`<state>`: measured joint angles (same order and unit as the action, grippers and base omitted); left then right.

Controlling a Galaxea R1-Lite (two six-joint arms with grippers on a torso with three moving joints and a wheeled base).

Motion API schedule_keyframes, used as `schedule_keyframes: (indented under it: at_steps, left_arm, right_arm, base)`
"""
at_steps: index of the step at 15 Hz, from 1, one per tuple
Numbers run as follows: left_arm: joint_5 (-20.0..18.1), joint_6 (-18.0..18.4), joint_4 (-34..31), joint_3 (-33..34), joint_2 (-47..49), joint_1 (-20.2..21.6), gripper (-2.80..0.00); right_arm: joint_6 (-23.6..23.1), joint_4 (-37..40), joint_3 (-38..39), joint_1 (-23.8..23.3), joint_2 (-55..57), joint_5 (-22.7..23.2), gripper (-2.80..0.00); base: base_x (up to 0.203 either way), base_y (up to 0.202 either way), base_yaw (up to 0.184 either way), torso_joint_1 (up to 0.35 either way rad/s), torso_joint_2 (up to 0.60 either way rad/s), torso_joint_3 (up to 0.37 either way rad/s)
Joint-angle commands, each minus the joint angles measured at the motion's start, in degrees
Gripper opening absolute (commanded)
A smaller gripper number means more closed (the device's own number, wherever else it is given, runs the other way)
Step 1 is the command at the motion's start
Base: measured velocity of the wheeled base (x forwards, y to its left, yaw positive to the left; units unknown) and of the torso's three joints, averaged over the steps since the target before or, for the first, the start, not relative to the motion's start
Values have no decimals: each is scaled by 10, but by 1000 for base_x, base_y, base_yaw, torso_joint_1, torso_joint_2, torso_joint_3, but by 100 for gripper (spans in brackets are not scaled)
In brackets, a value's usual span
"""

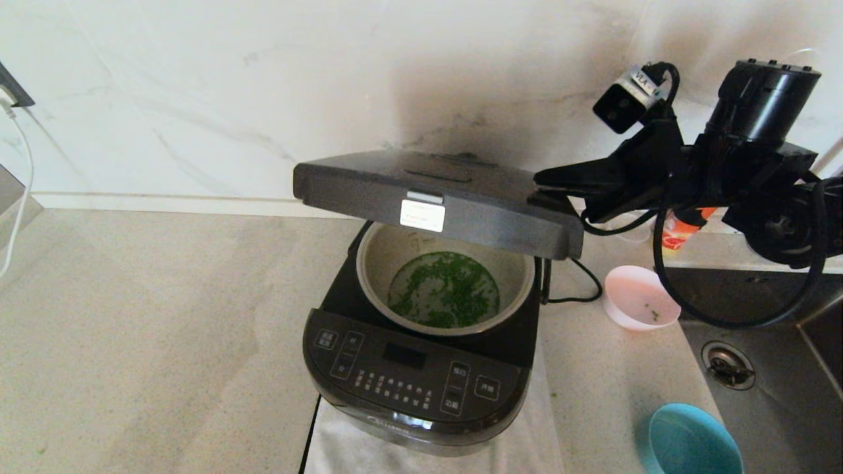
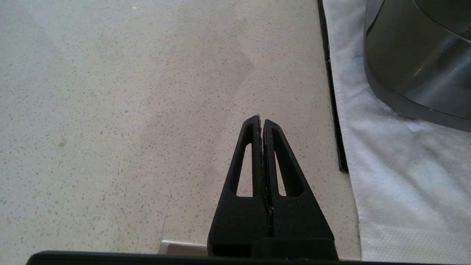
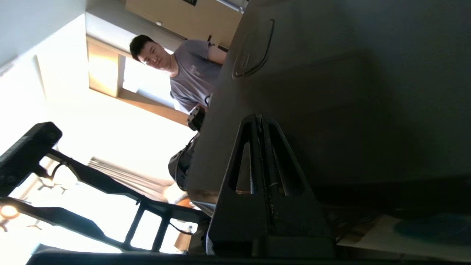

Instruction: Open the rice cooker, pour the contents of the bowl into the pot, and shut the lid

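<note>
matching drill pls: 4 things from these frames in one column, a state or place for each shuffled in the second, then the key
Things:
1. lid
2. pot
3. pink bowl
4. left pincer

States or places:
A. nearly empty, on the counter between the rice cooker and the sink
B. partly lowered, right pincer at its top right edge
C. shut, above bare counter beside the white cloth
D. green bits spread over its bottom

Pairs: 1-B, 2-D, 3-A, 4-C
</note>
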<state>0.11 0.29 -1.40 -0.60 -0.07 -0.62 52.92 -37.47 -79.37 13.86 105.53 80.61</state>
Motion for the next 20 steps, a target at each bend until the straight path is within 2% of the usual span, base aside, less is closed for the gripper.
schedule_keyframes:
  at_steps: [1, 4, 10, 13, 20]
  left_arm:
    - [0, 0, 0, 0, 1, 0, -280]
    - [0, 0, 0, 0, 1, 0, -280]
    - [0, 0, 0, 0, 1, 0, -280]
    - [0, 0, 0, 0, 1, 0, -280]
    - [0, 0, 0, 0, 1, 0, -280]
  right_arm:
    - [2, -10, 37, 3, 2, 2, -280]
    - [3, -48, 84, 11, 12, 0, -280]
    - [3, -70, 129, 22, 37, -5, -280]
    - [2, -94, 154, 39, 56, -29, -280]
    - [2, -116, 171, 44, 100, -45, -280]
  base:
    - [0, 0, 0, 0, 0, 0]
    - [0, 0, 0, 0, 0, 0]
    - [0, 0, 0, 0, 0, 0]
    - [0, 0, 0, 0, 0, 0]
    - [0, 0, 0, 0, 0, 0]
